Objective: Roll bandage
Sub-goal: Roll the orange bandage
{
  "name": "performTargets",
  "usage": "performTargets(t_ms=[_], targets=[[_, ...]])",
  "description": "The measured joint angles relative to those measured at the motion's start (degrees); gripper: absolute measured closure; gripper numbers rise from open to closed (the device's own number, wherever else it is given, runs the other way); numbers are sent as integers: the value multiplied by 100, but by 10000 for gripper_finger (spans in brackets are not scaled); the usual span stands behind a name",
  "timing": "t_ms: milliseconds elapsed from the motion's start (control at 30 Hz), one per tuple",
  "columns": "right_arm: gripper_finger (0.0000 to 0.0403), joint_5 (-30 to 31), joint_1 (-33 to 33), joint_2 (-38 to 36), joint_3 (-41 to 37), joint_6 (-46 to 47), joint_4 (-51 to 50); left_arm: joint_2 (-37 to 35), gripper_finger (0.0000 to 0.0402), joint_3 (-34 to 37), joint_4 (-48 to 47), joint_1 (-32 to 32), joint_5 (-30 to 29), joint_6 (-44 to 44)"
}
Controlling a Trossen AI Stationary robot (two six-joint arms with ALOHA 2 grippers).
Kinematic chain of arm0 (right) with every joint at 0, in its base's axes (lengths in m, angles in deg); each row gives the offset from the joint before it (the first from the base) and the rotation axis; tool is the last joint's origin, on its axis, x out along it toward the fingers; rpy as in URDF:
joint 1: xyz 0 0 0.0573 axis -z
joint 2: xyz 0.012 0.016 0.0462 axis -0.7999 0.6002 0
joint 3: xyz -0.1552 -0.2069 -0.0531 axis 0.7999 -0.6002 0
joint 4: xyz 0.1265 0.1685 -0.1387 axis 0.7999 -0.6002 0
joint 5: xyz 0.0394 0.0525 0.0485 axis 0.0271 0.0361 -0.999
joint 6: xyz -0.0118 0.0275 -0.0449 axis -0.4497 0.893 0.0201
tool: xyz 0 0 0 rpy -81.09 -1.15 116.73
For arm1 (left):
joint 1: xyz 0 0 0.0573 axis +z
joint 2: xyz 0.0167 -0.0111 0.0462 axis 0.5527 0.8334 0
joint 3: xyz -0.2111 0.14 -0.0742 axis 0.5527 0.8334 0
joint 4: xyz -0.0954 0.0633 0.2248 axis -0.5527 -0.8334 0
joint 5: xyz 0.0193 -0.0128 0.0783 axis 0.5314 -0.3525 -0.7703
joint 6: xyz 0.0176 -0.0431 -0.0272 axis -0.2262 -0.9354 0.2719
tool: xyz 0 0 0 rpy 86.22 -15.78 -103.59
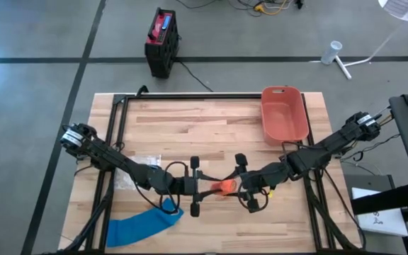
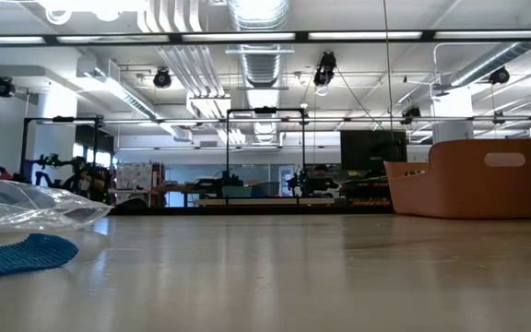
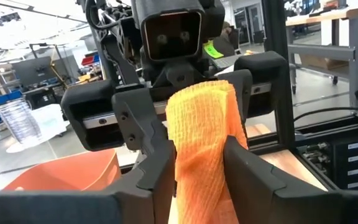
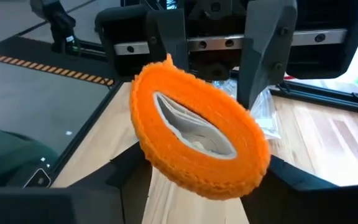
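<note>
An orange bandage roll hangs above the table's middle, between my two grippers, which face each other. Its end shows a white core flattened into an oval. My left gripper comes in from the table's left and is shut on the roll. My right gripper comes from the right and is open. Its fingers stand wide on either side of the roll, and I see no touch. The low view shows neither gripper nor the roll. My left gripper pinches the roll's wrapped sides between its two fingers. The fingers lie level, coming from the table's left. The roll is lifted clear of the table, squashed to an oval, with its open end tilted up toward the right arm.
A blue cloth strip lies at the near left and a clear plastic wrapper behind it. An orange bin stands at the far right. Bare wood lies between them, beyond the grippers.
</note>
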Motion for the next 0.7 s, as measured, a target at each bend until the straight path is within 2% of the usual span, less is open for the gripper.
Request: performTargets(t_ms=[100,267,467,633,700], targets=[[233,-25,22,2,0,-69,-2,0,283,2,-5,0,-12,20],[337,-44,37,2,0,-113,-19,-2,283,2,19,0,-128,120],[342,56,48,-146,1,-117,-206,-241,251,7,-253,-8,-329,412],[343,340,-2,-697,39,-35,-487,-942,211,19,-1390,-58,-1090,287],[343,471,16,-888,39,-26,-463,-1144,199,28,-1765,-73,-1136,-43]])
